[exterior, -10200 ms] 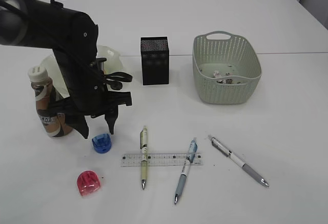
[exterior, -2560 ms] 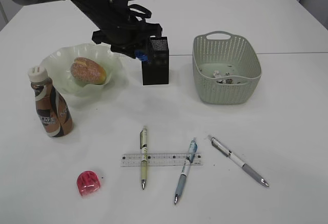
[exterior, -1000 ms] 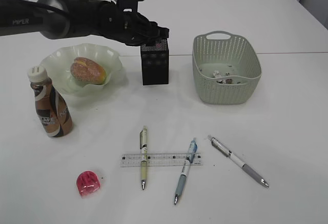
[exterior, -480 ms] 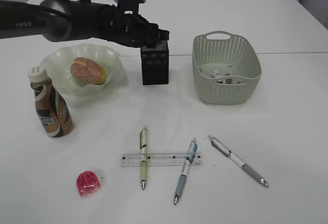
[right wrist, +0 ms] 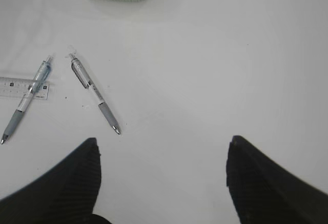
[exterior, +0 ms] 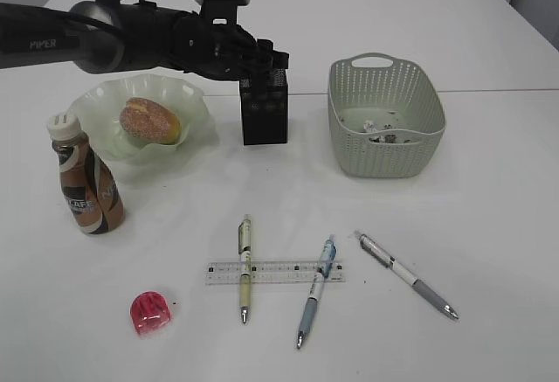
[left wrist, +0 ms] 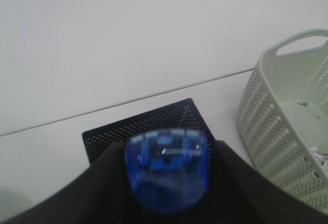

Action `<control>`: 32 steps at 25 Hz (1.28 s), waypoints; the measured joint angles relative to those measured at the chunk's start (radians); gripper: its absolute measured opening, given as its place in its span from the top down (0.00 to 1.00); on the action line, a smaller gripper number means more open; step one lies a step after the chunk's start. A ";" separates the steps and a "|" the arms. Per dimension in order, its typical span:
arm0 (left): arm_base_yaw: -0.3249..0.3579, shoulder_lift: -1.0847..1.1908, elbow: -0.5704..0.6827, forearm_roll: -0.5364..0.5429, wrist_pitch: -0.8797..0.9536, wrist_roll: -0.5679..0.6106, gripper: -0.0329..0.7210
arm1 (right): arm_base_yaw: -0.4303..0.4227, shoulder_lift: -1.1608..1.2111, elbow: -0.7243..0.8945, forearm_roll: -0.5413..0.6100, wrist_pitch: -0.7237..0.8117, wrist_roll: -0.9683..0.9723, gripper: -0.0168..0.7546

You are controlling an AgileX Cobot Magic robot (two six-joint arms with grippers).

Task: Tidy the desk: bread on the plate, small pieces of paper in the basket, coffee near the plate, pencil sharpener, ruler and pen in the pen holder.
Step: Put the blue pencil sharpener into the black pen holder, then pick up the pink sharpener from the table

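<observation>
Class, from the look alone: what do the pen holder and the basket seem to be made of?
Pen holder: likely black metal mesh, matte; fine, even perforations show through its walls. Basket: probably moulded plastic, sage green, dull sheen; rows of punched holes and a smooth rolled rim.

A black metal-mesh pen holder (exterior: 264, 107) stands on the matt white desk (exterior: 489, 225). The perforated plastic basket (exterior: 385, 117) looks matt; the plate (exterior: 140, 120) is translucent and glassy.

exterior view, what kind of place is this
Probably a lab or office desk set up for a robot tidying trial: a plain white desk laid with pens, a ruler and a mesh pen holder, plus a robot arm reaching over it.
</observation>
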 joint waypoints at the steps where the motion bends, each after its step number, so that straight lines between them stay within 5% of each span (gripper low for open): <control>1: 0.000 0.000 0.000 0.004 0.000 0.000 0.39 | 0.000 0.000 0.000 0.000 0.000 0.000 0.25; 10: 0.000 0.000 0.000 0.027 0.018 0.000 0.34 | 0.000 0.000 0.000 0.000 0.003 0.000 0.25; 21: 0.000 -0.195 0.000 0.085 0.287 0.000 0.34 | 0.000 0.000 0.000 0.000 0.006 0.000 0.25; 32: 0.000 -0.386 0.000 -0.038 1.055 0.000 0.41 | 0.000 0.000 0.000 0.006 0.006 0.000 0.25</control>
